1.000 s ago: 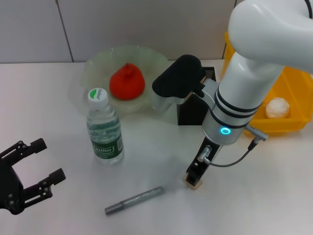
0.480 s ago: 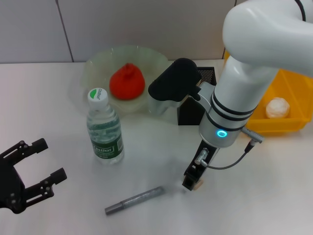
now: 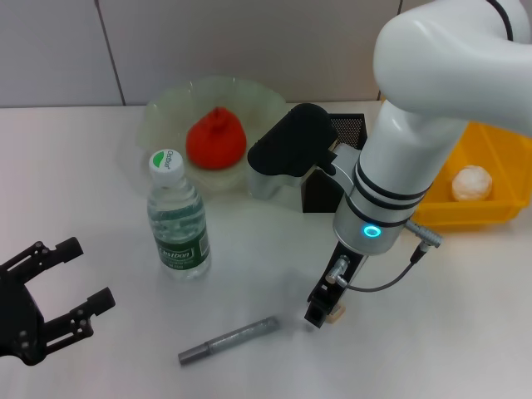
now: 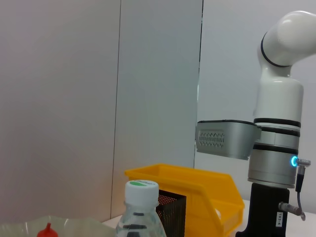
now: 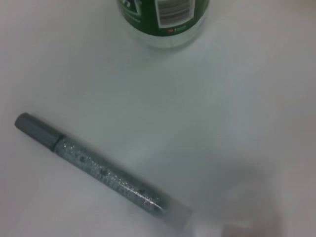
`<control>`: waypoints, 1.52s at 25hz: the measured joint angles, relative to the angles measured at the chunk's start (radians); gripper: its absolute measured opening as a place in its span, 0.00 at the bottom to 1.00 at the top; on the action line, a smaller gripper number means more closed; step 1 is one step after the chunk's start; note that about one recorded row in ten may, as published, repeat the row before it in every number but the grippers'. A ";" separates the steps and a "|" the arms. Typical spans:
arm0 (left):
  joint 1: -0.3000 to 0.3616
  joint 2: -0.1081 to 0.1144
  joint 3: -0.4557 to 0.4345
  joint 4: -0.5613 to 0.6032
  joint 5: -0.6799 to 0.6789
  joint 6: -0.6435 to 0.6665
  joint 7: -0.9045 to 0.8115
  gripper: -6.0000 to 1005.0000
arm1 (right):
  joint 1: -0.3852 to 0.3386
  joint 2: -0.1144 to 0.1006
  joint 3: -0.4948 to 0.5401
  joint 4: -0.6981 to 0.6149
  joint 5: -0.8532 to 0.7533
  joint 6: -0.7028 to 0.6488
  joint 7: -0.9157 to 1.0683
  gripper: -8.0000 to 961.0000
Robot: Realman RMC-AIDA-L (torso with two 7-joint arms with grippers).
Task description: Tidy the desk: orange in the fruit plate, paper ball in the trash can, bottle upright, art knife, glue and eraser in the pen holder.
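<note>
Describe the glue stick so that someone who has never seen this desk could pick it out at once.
Start at the upright bottle with the green label, left of centre on the white desk. Nearer the robot and slightly to the right, the glue lies flat, between the bottle and the right gripper. It is the only long thin thing on the desk: a grey-silver glittery stick with a plain darker grey end.

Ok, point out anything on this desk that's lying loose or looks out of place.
The glittery glue stick lies flat on the desk, not in the black mesh holder. The small eraser sits on the desk at the right gripper. The bottle stands upright; the orange sits in its plate.
</note>
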 joint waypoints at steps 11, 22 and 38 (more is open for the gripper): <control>0.000 0.000 -0.001 -0.001 0.000 0.005 0.001 0.80 | 0.025 0.000 0.000 0.047 0.002 0.008 0.002 0.56; 0.002 0.000 -0.006 -0.001 0.000 0.007 0.005 0.80 | 0.029 0.000 -0.013 0.051 0.012 0.010 0.003 0.40; 0.009 0.002 -0.003 -0.005 0.000 0.009 0.006 0.80 | -0.089 -0.012 0.331 -0.426 -0.300 -0.192 -0.016 0.27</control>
